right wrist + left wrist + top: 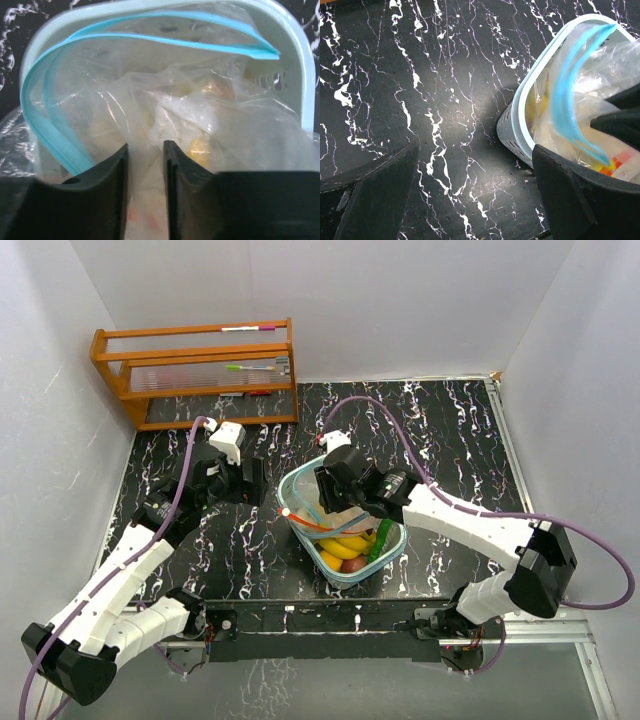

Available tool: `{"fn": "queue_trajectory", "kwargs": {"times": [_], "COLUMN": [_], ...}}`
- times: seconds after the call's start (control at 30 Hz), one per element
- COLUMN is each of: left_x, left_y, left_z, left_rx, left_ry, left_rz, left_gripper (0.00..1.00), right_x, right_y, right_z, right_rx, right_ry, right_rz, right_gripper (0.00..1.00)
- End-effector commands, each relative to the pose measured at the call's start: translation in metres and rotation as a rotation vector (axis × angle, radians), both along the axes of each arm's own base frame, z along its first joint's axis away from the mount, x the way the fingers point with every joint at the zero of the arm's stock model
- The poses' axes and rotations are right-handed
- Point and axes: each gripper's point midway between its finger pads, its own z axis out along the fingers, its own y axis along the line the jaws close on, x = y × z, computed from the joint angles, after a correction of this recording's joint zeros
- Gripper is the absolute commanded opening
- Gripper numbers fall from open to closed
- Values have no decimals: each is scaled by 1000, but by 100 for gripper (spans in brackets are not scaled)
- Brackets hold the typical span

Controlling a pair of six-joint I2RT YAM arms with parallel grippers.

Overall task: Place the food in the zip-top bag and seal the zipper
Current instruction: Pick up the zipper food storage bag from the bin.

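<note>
Left fingers (pixel 370 200) spread wide, hovering over desk (pixel 420 75) beside basket (pixel 518 112). Right fingers (pixel 100 200) standing close together over zip-top bag (pixel 210 125); cannot tell whether grasping. Bananas (pixel 345 543), green pepper (pixel 380 540) lying at basket's near end.

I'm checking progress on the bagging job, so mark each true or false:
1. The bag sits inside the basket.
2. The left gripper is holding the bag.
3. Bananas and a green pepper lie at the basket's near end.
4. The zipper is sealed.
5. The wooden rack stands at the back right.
1. True. The bag sits inside the basket.
2. False. The left gripper is open and holds nothing, over the bare table beside the basket.
3. True. The bananas and green pepper lie at the end nearest the arm bases.
4. False. The blue strips of the zipper stand apart, and the mouth gapes.
5. False. The wooden rack stands at the back left.
</note>
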Motion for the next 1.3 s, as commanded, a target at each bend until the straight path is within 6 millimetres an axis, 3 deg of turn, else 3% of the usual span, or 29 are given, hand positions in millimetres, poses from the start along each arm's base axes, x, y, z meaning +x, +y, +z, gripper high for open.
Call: {"fn": "queue_trajectory", "kwargs": {"times": [0.0, 0.03, 0.17, 0.37, 0.5, 0.63, 0.7, 0.87, 0.97, 1.03, 1.13, 1.27], "left_x": [-2, -2, -1, 2, 4, 10, 10, 6, 4, 4, 6, 15], "left_y": [4, 5, 4, 4, 6, 26, 29, 20, 18, 18, 23, 55], "left_z": [11, 11, 14, 27, 35, 51, 61, 62, 55, 53, 54, 66], "left_rx": [-1, -1, -3, -13, -7, 24, 15, -23, -27, -26, -9, 59], "left_ry": [-34, -35, -42, -64, -78, -105, -121, -119, -105, -103, -111, -142], "left_rz": [10, 11, 13, 22, 33, 147, 167, 125, 111, 112, 135, 318], "left_gripper": [95, 95, 95, 97, 97, 97, 97, 97, 97, 97, 97, 97], "right_x": [15, 17, 19, 1, -9, -6, 6, 40, 49, 51, 49, 36], "right_y": [-16, -22, -27, -10, -7, -4, -15, -69, -102, -114, -105, -52], "right_z": [-3, 3, 40, 131, 174, 191, 195, 209, 218, 224, 232, 243], "right_rx": [-28, -26, 53, 314, 409, 430, 412, 334, 305, 303, 332, 416], "right_ry": [-53, -76, -157, -283, -338, -373, -409, -565, -658, -698, -711, -702], "right_rz": [-120, -149, -163, -19, 34, 45, -43, -363, -521, -564, -498, -207], "right_gripper": [16, 9, 8, 8, 8, 8, 8, 8, 8, 8, 8, 8]}}
